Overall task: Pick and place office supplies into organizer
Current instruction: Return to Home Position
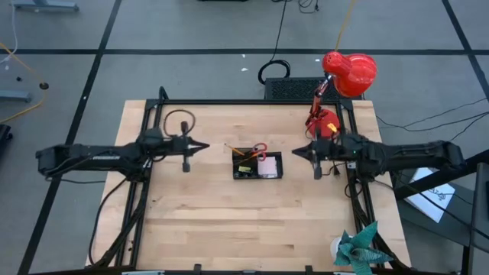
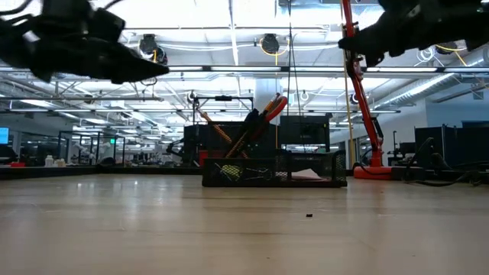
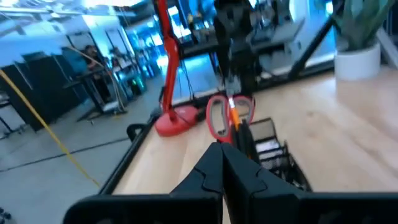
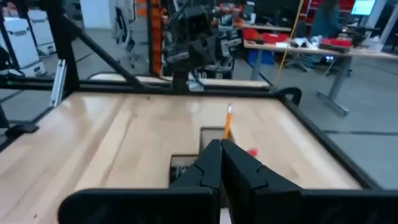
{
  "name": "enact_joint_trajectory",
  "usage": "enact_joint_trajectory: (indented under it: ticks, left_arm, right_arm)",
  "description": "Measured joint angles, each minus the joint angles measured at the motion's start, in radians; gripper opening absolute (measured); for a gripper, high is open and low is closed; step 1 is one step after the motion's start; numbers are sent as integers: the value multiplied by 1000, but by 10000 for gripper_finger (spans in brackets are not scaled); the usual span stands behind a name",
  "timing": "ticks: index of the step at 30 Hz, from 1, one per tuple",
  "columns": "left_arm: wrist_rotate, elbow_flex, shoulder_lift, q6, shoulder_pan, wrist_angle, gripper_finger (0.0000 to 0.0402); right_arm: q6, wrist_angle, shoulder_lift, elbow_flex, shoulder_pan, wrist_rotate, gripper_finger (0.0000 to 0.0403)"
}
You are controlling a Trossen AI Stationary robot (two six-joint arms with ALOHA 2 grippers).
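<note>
The black organizer sits at the table's middle. Red-handled scissors and an orange pencil stand up out of its taller section, with a pink pad and a small yellow piece in the lower compartments. My left gripper is shut, level, raised to the organizer's left and holds nothing. My right gripper is shut, level, raised to the organizer's right and also holds nothing. Both wrist views look over shut fingertips toward the organizer.
A red desk lamp stands at the far right corner beside a black ribbed box. A teal potted plant sits at the near right corner. A tiny dark speck lies on the wood near the front.
</note>
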State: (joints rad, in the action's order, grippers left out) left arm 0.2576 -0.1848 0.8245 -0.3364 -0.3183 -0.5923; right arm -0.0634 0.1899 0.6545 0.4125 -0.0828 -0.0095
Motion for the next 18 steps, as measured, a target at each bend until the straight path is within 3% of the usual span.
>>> enact_joint_trajectory:
  ticks: [5, 9, 18]
  left_arm:
    - [-83, 115, -82, 33, 46, -94, 2]
    - [-131, 142, -112, 46, 74, -91, 1]
    - [-137, 143, -172, 69, 168, -83, 1]
  right_arm:
    - [26, 43, -63, -112, 78, 86, 0]
    - [19, 140, -181, -207, 86, 90, 0]
    - [3, -61, -449, -236, 78, 112, 0]
